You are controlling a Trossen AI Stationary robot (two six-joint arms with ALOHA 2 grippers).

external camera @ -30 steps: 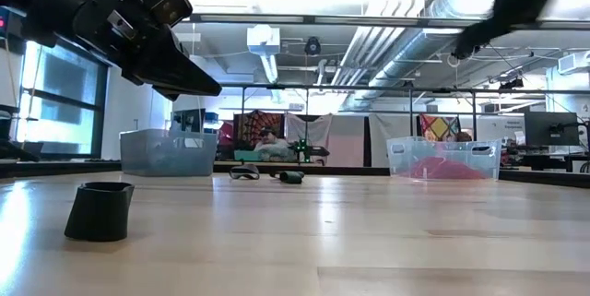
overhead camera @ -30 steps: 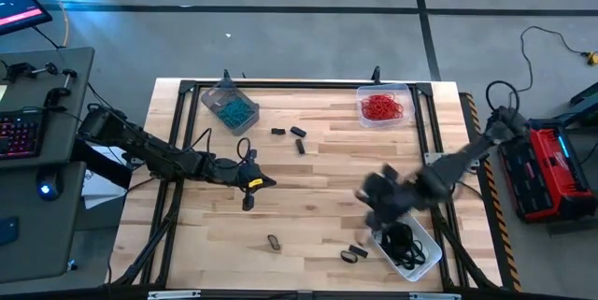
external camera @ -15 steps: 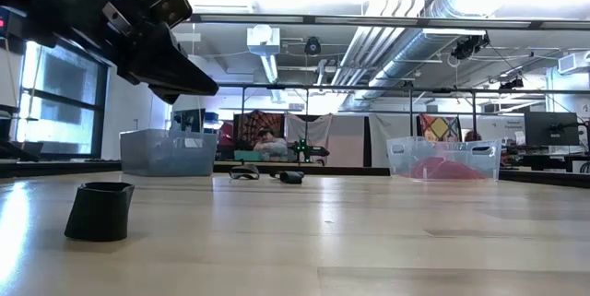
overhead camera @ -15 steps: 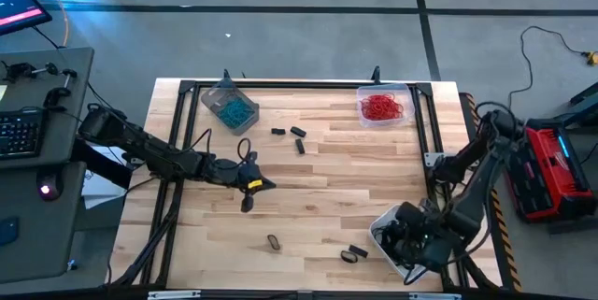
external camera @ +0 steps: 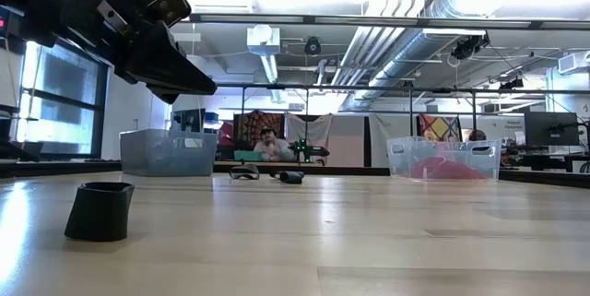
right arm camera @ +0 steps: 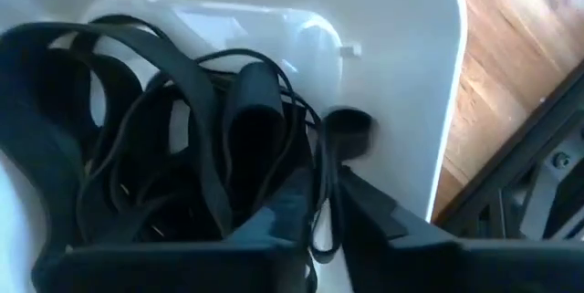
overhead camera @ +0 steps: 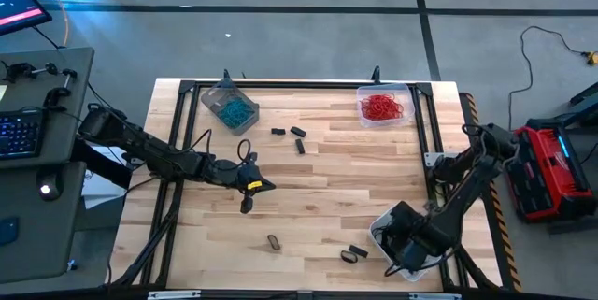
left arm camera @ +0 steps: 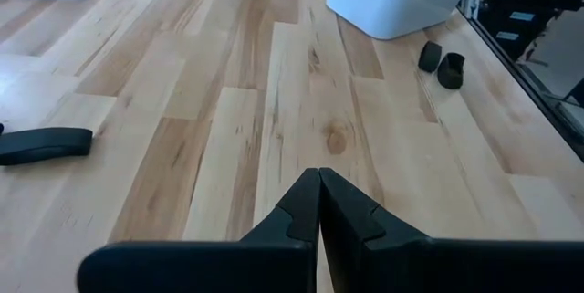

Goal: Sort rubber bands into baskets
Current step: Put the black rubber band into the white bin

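Because the right gripper (right arm camera: 326,204) is only slightly parted over the white basket (right arm camera: 401,56), a black band (right arm camera: 321,183) seen between its fingers could be dragged back out if the arm is lifted before release is complete. Whether that band is gripped cannot be told. The other black bands (right arm camera: 182,129) are piled inside. The left gripper (left arm camera: 318,204) is shut, empty, above the table (left arm camera: 301,83).
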